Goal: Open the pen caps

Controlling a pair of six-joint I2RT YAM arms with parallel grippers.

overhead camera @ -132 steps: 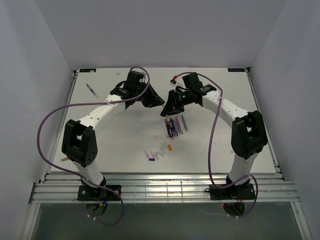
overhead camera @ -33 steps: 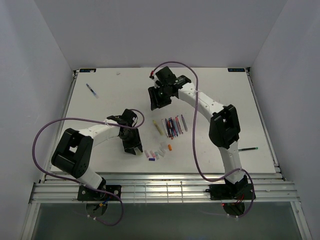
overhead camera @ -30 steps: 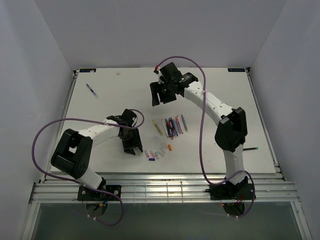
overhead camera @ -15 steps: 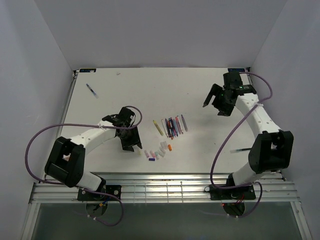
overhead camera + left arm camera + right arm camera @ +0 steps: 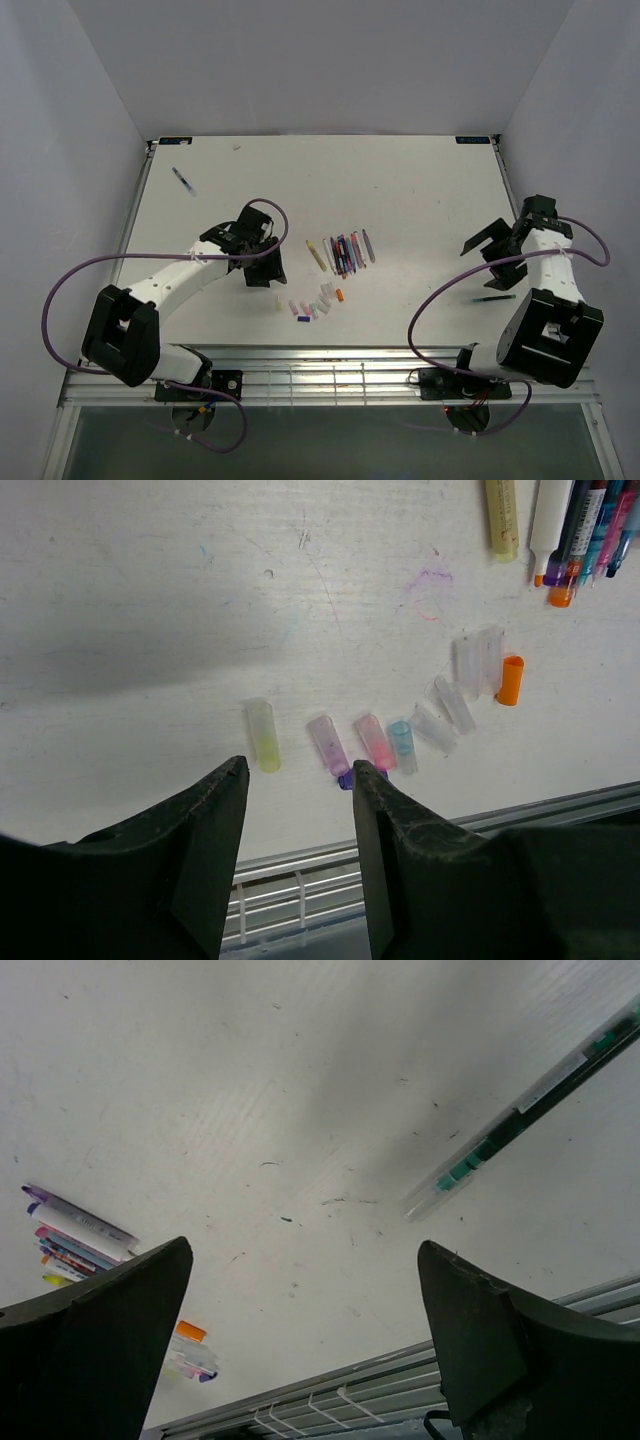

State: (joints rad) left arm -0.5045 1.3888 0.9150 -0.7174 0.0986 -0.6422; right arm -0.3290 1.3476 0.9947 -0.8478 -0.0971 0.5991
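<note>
Loose pen caps point(image 5: 377, 742) lie by the front edge of the tabletop point(image 5: 400, 180). The left pincer point(image 5: 300, 768) hangs just above them, half spread and empty. To the right, the right pincer point(image 5: 303, 1248) gapes wide and empty near a green pen point(image 5: 520, 1125). Beyond the caps, the pens point(image 5: 345, 250) lie in a row.

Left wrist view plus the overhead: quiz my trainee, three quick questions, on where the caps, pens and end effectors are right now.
1. True or false: the left end effector is gripping a cap.
2. In the left wrist view, what colour is the leftmost cap? A yellow-green; B orange; C black.
3. Fill in: the lone green-marked pen lies near the ___ end effector, whose jaws stand wide apart.
Key: 1 false, its jaws are apart and empty; 2 A; 3 right.
</note>
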